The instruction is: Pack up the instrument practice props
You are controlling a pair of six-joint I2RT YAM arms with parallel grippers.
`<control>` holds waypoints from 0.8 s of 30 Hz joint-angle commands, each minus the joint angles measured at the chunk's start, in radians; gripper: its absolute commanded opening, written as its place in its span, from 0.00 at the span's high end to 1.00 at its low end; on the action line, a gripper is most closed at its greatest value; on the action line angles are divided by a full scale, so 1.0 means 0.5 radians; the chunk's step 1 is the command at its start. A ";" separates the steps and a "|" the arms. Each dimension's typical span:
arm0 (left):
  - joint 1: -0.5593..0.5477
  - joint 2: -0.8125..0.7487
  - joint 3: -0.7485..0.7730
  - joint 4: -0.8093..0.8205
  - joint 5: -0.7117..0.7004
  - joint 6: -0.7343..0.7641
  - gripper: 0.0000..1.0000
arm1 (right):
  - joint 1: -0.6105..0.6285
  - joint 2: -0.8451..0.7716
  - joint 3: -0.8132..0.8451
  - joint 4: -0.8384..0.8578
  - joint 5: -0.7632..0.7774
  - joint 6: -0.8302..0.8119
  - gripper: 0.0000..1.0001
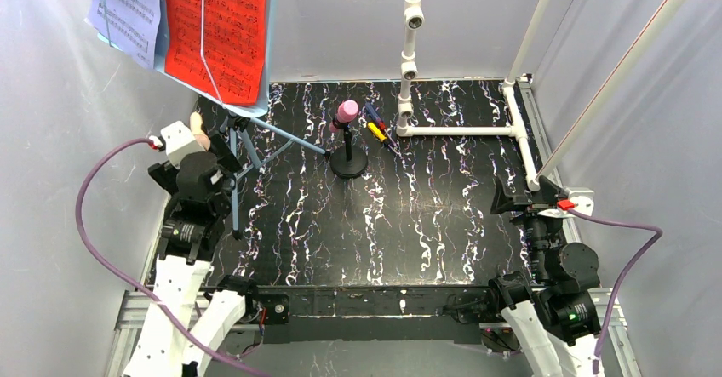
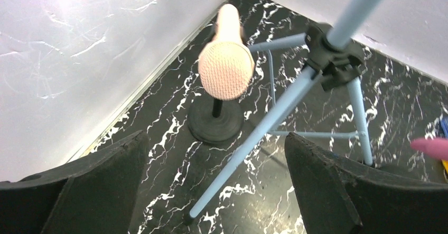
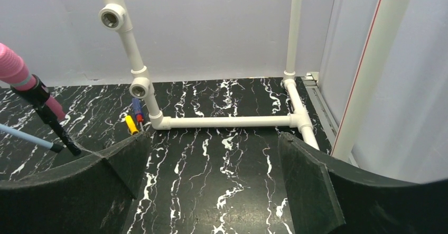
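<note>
- Left gripper (image 2: 215, 155): jaws fully spread and holding nothing. It sits at the table's (image 1: 426, 224) left edge.
- Beige microphone (image 2: 226, 67): ahead of the left gripper, propped in its black round-based holder (image 2: 215, 124), close to the left wall.
- Music stand: tripod legs (image 1: 247, 143) planted on the far-left of the table, just beside the beige mic. In the left wrist view one leg (image 2: 274, 112) slants down between the fingers, with no contact visible.
- Red sheet (image 1: 213, 28) and lavender sheet (image 1: 128, 7): up on the stand's pale-blue rack (image 1: 270, 45).
- Pink microphone (image 1: 346, 113): tilted in the second black holder (image 1: 348, 162), far centre of the table.
- Right gripper (image 3: 211, 144): jaws also wide apart and empty. It is near the right edge, facing the white PVC frame (image 1: 460, 130) and well apart from every prop.
- Small yellow, blue and red items (image 3: 134, 119) lie at the frame's left corner; too small to identify.
</note>
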 commanded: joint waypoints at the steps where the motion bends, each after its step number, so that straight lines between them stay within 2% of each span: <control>1: 0.258 0.147 0.101 0.142 0.021 -0.110 0.02 | 0.056 -0.024 0.036 0.011 0.022 -0.019 0.01; 3: 0.380 0.216 0.105 0.220 0.181 -0.146 0.02 | 0.076 -0.025 0.040 0.004 0.020 -0.022 0.01; 6: 0.461 0.339 0.135 0.296 0.231 -0.154 0.02 | 0.100 -0.025 0.041 -0.001 0.019 -0.023 0.01; 13: 0.564 0.596 0.206 0.381 0.258 -0.171 0.03 | 0.119 -0.025 0.041 0.000 0.017 -0.025 0.01; 24: 0.611 0.779 0.123 0.584 0.286 -0.100 0.10 | 0.125 -0.025 0.034 0.008 0.019 -0.028 0.01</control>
